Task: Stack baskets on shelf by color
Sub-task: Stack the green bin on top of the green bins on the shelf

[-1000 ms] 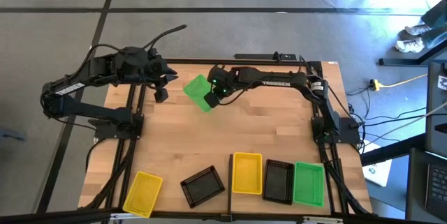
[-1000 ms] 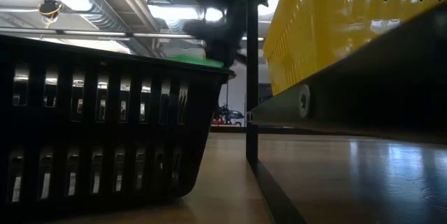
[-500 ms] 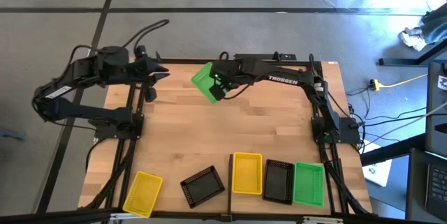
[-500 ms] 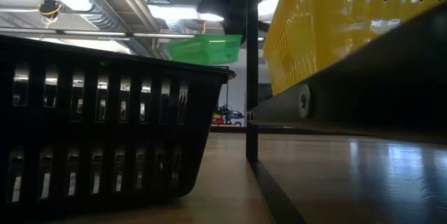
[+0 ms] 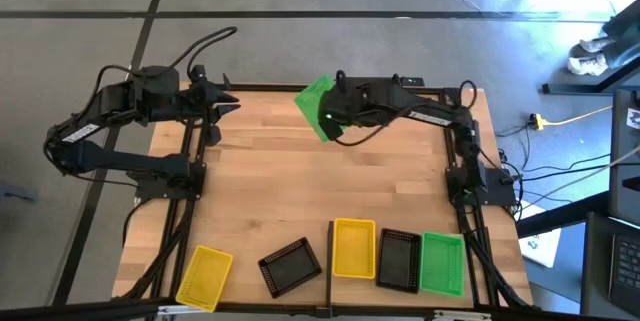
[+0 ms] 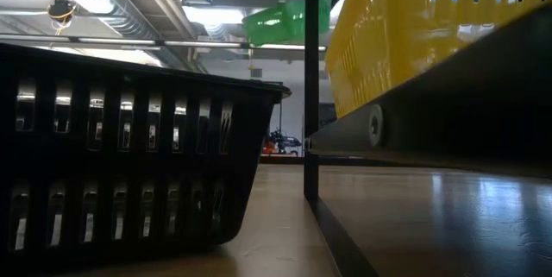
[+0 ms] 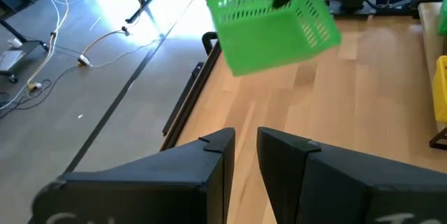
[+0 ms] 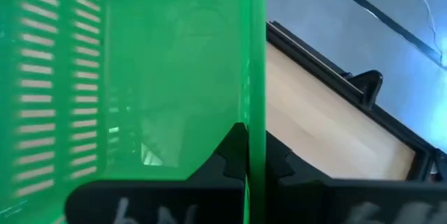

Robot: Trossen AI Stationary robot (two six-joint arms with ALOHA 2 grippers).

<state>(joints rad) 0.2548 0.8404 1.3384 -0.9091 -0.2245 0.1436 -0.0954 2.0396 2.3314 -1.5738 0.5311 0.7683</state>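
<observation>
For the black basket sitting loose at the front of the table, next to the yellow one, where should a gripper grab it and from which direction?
Probably from above, one finger inside and one outside a long wall. The black basket sits open side up and turned at an angle, with thin lattice walls and free table around it. The right gripper holds the green basket by its wall the same way. The left gripper waits at the far left edge.

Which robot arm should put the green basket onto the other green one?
The right arm, most likely. Its right gripper already pinches the wall of the green lattice plastic basket, lifted above the table's far edge. The left gripper holds nothing, and the other green basket lies on the right arm's side.
</observation>
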